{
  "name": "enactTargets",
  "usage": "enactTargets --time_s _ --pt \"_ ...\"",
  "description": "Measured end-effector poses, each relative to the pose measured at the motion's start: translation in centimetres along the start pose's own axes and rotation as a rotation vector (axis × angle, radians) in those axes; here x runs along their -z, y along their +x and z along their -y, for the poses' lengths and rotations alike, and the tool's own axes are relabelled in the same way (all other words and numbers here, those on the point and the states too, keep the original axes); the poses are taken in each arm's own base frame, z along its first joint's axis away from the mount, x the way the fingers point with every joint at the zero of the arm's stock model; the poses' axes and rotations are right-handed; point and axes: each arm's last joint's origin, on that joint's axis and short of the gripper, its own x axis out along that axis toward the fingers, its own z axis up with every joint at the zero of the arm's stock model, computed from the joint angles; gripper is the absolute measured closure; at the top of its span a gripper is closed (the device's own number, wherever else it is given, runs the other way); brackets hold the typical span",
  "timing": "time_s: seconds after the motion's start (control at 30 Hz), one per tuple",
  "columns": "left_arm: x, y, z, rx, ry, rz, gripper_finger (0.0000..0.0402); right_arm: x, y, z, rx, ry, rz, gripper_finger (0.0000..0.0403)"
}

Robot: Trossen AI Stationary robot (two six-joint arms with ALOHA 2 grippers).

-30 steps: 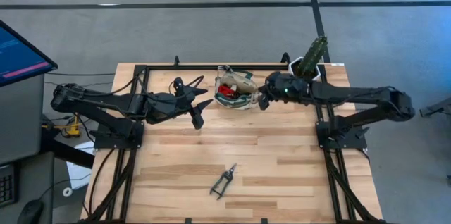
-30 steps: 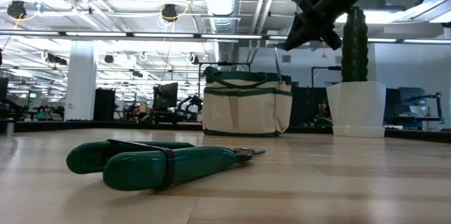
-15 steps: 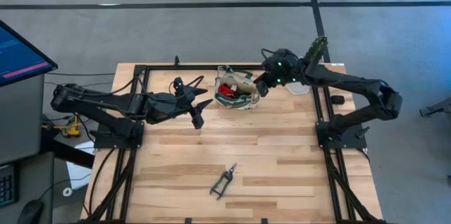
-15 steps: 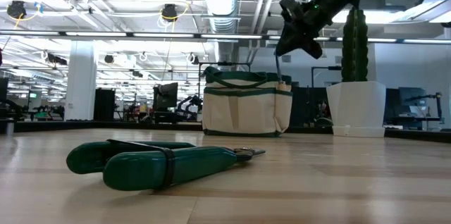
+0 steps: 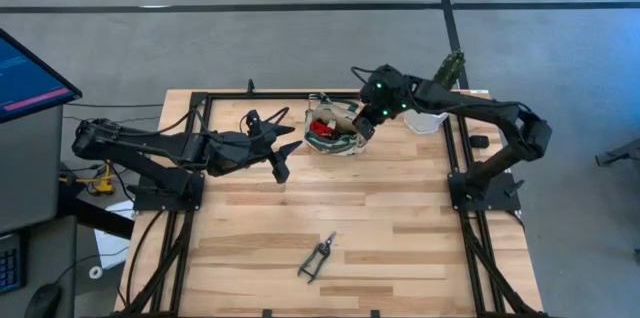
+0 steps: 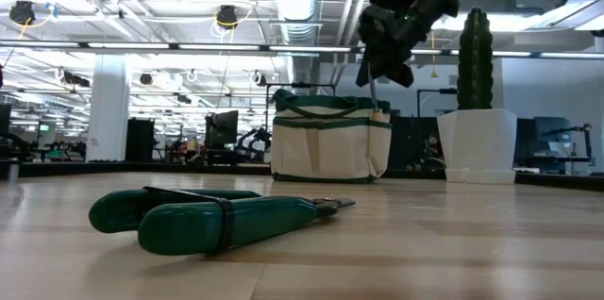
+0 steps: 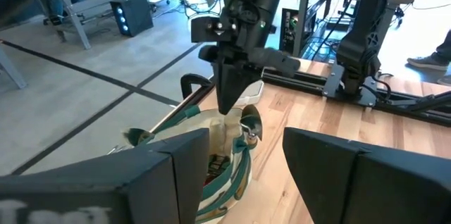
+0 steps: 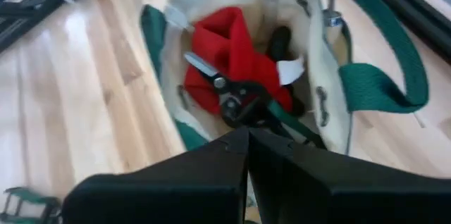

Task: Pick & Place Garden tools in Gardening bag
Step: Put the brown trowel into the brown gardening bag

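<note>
Since a second ago my right gripper (image 5: 366,126), clenched and seemingly empty, has swung over the gardening bag (image 5: 333,128). Nearest lie the pruning shears (image 5: 317,256): stiff, light, best grasped mid-handle. My left gripper (image 5: 277,150) waits released, beside the bag.

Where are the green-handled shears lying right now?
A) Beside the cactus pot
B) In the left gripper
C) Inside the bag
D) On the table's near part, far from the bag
D: in the high view the shears lie alone on the table's near part, well apart from the bag at the far edge.
</note>
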Motion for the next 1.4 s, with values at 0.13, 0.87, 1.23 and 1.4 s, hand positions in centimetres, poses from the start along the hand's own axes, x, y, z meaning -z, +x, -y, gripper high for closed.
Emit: enactTargets --time_s 0.13,0.87,1.23,1.4 --pt "0.0 0.0 0.0 0.000 0.000 0.000 0.0231 0.2 -0.5 0.1 -0.023 0.016 -0.052 0.0403" --pt "0.0 0.0 0.0 -0.004 -0.001 0.001 0.0231 -0.3 -1.1 0.3 -0.046 -0.013 -0.007 0.0403" --pt "0.0 0.0 0.0 -0.004 -0.001 0.001 0.0231 1.0 -1.1 1.1 -0.106 0.038 -0.143 0.0403" --pt "0.0 0.0 0.0 -0.003 -0.001 0.001 0.0231 1.5 -1.1 0.8 -0.120 0.039 -0.195 0.0403"
